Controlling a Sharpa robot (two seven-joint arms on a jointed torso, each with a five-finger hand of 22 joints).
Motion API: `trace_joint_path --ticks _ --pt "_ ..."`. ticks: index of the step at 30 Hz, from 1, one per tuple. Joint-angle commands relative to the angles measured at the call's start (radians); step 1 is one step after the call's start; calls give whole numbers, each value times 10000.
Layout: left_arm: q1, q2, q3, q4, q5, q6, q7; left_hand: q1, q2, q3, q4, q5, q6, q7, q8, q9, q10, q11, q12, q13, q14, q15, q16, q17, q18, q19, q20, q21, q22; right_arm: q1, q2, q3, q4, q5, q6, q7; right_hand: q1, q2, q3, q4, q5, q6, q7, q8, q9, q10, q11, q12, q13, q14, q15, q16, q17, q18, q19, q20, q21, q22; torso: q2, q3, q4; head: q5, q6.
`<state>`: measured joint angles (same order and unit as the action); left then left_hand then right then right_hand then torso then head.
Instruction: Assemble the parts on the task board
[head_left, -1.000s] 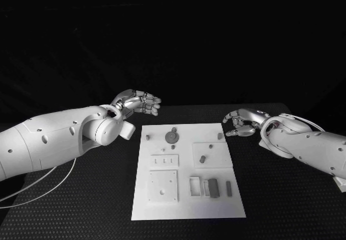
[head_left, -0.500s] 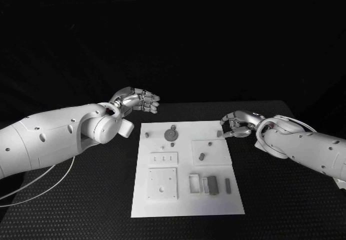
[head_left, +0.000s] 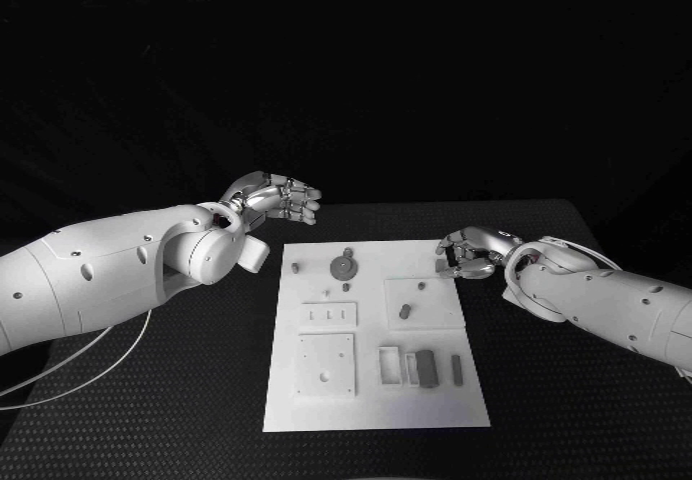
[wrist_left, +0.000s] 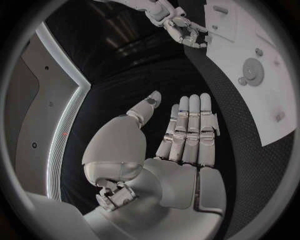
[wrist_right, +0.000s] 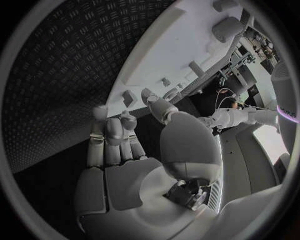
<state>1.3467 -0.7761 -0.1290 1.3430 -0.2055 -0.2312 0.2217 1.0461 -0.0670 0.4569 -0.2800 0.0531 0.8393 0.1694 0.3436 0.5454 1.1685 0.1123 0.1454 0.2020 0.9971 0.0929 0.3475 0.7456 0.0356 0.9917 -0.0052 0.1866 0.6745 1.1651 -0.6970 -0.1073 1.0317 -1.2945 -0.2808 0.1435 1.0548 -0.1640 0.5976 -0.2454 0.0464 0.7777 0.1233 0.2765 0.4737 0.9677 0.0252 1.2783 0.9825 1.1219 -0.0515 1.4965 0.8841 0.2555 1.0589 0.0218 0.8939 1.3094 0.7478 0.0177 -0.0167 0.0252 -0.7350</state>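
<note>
Right hand (head_left: 469, 252): empty, fingers loosely apart, over the task board's (head_left: 375, 410) far right edge.
Nearest part: small grey peg (head_left: 440, 270), just below the fingertips.
Left hand (head_left: 277, 202): empty, off the far left corner.

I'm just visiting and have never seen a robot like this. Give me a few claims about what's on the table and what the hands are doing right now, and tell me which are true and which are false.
1. The task board is a white plate lying on a black table. True.
2. The left hand is holding a part. False: it hangs beyond the board's far left corner with nothing in it.
3. The right hand is at the board's far right corner. True.
4. The round gear-like part lies near the board's far edge. True.
5. The board is bare of parts. False: several small grey pieces lie on it, such as the dark block near its near edge.
</note>
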Motion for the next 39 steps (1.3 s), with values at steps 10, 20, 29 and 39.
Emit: trace_joint_path --ticks 10,20,29,39 --pt "8 33 6 5 -24 174 83 32 -26 -21 8 -34 -30 73 -46 -20 -36 51 -52 -4 58 -12 -67 21 109 21 -22 -39 10 -33 118 3 -112 30 -265 -225 -39 325 -75 75 40 1275 237 334 151 -600 124 81 -75 128 -159 102 -31 63 97 -108 103 176 -8 6 -9 12 -33" --pt "8 23 4 19 -24 183 67 26 -27 -23 12 -34 -34 76 -53 -21 -37 53 -60 -3 58 -11 -76 26 109 21 -22 -43 11 -71 233 2 -135 -103 -193 -316 -86 485 -106 71 40 1575 100 480 236 -481 -8 94 -133 212 -283 119 -62 63 160 -158 130 170 4 4 0 19 -51" --pt "8 24 3 41 -24 194 57 28 -31 -23 10 -34 -35 77 -58 -23 -37 54 -67 -2 59 -11 -83 31 110 19 -22 -47 12 -131 356 -1 -252 -191 -72 -343 -104 505 -118 54 40 1707 44 539 272 -435 -62 91 -158 240 -333 118 -75 63 180 -175 136 168 -7 3 -3 36 -95" --pt "9 -8 3 73 -24 200 46 26 -34 -24 11 -34 -40 81 -65 -24 -39 56 -75 -1 59 -10 -91 36 109 19 -21 -51 13 -192 411 -2 -336 -248 -37 -370 -108 561 -113 37 41 1808 2 582 300 -412 -100 85 -176 250 -369 114 -85 63 186 -185 134 166 -2 7 -12 34 -124"
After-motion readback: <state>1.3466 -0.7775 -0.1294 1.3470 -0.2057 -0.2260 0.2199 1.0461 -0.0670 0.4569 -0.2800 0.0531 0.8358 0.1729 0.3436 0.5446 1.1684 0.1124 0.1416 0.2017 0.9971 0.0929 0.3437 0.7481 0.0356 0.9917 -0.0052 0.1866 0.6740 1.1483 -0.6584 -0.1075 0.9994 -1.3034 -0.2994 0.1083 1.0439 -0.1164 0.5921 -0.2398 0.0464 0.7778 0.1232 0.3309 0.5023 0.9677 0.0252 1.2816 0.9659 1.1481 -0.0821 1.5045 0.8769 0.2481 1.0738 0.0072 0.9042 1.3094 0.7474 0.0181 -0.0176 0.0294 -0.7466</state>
